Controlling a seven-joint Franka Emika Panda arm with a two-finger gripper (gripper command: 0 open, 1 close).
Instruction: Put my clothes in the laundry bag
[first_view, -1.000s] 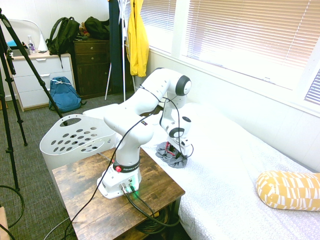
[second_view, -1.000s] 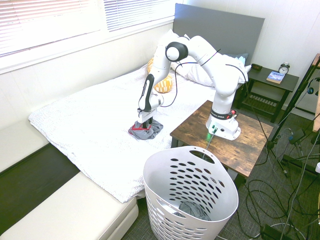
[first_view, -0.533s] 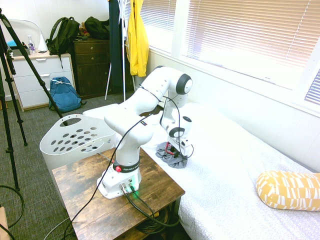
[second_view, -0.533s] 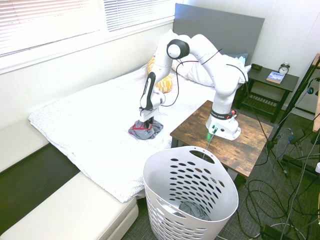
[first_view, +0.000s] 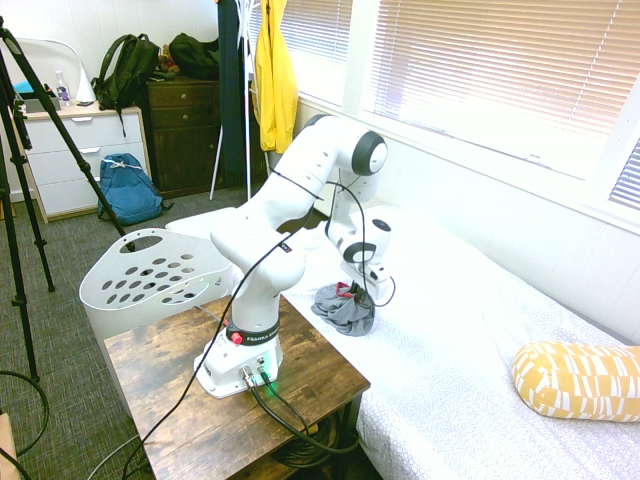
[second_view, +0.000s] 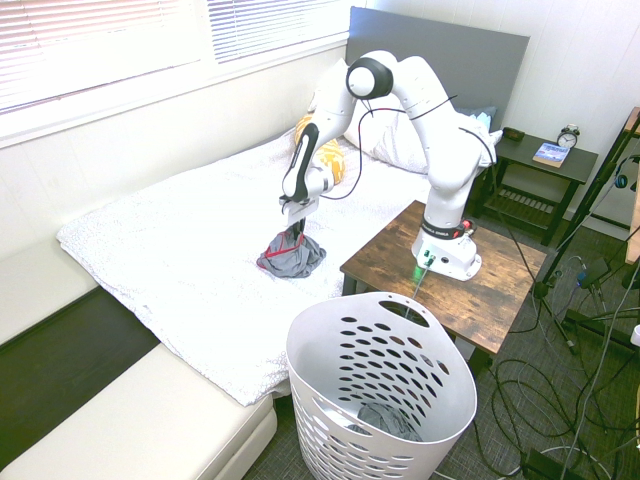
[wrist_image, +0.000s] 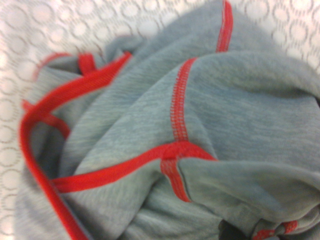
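Soft garment in heathered grey (wrist_image: 250, 105), trimmed and stitched in bright red. Rounded cushion (first_view: 575, 381), yellow patterned in white. Tall perforated plastic hamper (second_view: 330, 400), plain white. Hanging jacket (first_view: 275, 80), solid yellow.

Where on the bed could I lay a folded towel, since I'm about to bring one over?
Bare bedspread lies between the grey garment and the window wall, and more between the garment and the yellow-patterned bolster. It is covered by the garment, pinched in the tool, and by the pillows.

Clothes (second_view: 292, 258) on bed (second_view: 180, 270) — hamper (second_view: 335, 405) beside, nr table (second_view: 385, 255).
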